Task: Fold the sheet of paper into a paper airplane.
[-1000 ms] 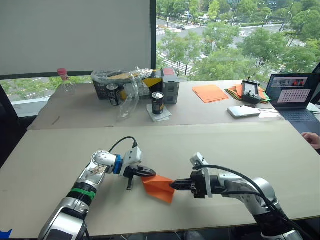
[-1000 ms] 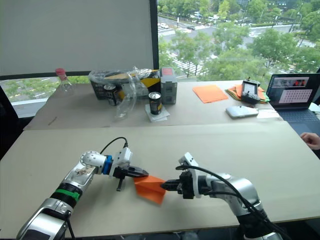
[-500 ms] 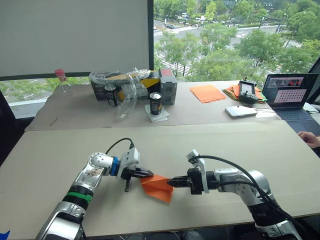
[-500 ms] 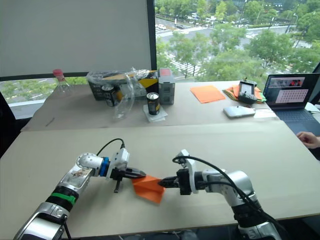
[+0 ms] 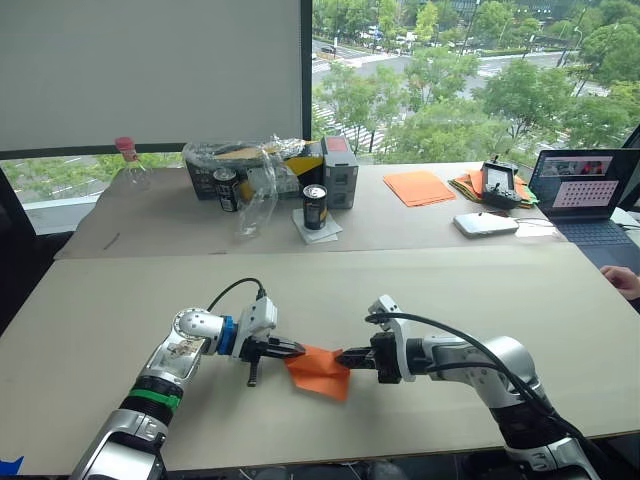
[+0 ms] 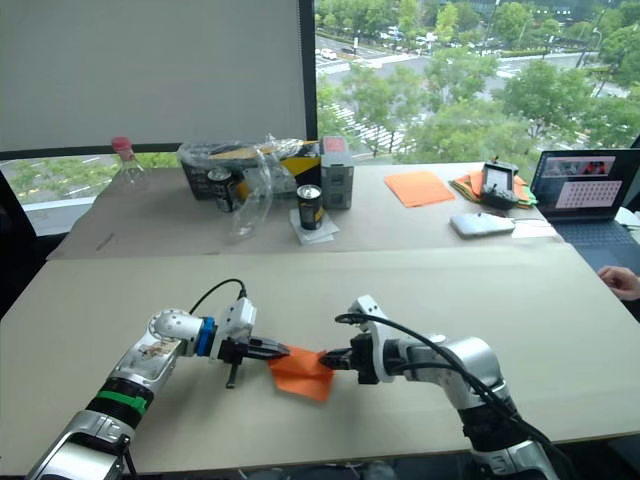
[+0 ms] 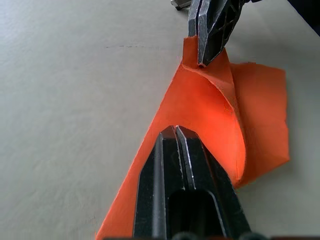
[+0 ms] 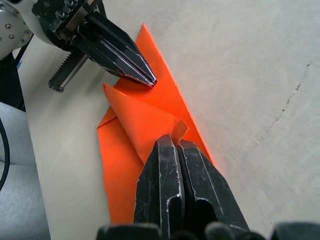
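While one creased bright-orange paper sheet (image 5: 320, 368) lies lower centre on the tabletop (image 5: 480, 290), two grippers' closed fingers hold it: left gripper (image 5: 296, 349) pressing from above, right gripper (image 5: 343, 357) pinching a folded flap.

I see a laptop (image 5: 585, 195) at the far right. Two cans (image 5: 315, 206) stand near a clear bottle (image 5: 129, 164). An orange stack (image 5: 420, 186) lies beyond.
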Robot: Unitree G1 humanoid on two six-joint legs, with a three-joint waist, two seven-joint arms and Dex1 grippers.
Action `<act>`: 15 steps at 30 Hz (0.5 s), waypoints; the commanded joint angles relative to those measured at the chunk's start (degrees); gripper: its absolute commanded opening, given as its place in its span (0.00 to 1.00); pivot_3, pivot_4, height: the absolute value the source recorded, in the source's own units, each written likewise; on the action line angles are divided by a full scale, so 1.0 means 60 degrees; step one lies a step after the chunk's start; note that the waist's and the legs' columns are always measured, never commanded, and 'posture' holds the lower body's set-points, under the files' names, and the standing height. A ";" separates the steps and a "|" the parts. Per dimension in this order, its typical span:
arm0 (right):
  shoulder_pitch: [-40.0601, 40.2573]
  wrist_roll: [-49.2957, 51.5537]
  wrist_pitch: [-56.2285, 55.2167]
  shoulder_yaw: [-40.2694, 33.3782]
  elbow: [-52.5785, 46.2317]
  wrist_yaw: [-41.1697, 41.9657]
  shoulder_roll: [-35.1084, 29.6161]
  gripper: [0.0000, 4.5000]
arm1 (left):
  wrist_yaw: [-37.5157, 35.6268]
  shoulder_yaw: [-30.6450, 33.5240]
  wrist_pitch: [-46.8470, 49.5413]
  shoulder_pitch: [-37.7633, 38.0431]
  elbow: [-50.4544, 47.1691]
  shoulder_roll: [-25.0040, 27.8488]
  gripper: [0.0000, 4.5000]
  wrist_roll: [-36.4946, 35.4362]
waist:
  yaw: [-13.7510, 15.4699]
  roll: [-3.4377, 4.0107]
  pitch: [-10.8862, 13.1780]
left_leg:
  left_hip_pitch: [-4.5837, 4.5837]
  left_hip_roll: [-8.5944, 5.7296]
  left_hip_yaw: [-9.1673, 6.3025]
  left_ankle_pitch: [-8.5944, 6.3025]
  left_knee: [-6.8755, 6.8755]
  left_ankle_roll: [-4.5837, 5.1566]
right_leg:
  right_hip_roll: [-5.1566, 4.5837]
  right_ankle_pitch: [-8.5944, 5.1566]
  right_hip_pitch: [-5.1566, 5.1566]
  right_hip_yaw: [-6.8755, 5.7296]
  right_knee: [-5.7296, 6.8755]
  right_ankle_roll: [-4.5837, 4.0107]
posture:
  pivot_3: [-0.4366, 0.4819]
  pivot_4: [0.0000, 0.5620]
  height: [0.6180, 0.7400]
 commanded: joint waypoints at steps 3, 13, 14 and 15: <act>0.0654 0.0160 0.0818 -0.0390 -0.0217 -0.0498 -0.0049 0.00 | 0.0058 -0.0046 0.0090 0.0055 -0.0001 0.0039 0.00 0.0042 | 0.0068 0.0001 0.0000 | -0.0008 -0.0002 0.0000 -0.0003 -0.0002 -0.0001 | -0.0002 0.0016 0.0000 -0.0002 -0.0017 -0.0026 | 0.48 0.27 0.63; 0.1056 -0.0028 0.0863 -0.0667 -0.0045 -0.1157 0.0275 0.00 | 0.0155 0.0143 0.0284 -0.0003 -0.0052 -0.0088 0.00 -0.0190 | 0.0109 -0.0001 -0.0001 | -0.0009 -0.0002 -0.0001 -0.0011 -0.0013 0.0007 | -0.0001 0.0041 0.0013 -0.0015 -0.0087 -0.0037 | 0.48 0.27 0.63; 0.1097 -0.0025 0.0870 -0.0680 -0.0044 -0.1189 0.0282 0.00 | 0.0176 0.0195 0.0376 0.0003 -0.0108 -0.0092 0.00 -0.0267 | 0.0113 -0.0001 -0.0001 | -0.0008 -0.0002 -0.0002 -0.0011 -0.0012 0.0007 | 0.0000 0.0031 0.0013 -0.0018 -0.0087 -0.0020 | 0.48 0.27 0.63; 0.1123 -0.0051 0.0840 -0.0676 -0.0031 -0.1226 0.0286 0.00 | 0.0202 0.0278 0.0497 0.0009 -0.0182 -0.0098 0.00 -0.0392 | 0.0116 -0.0001 -0.0001 | -0.0008 -0.0001 -0.0002 -0.0011 -0.0012 0.0007 | -0.0001 0.0024 0.0013 -0.0018 -0.0087 -0.0007 | 0.48 0.27 0.63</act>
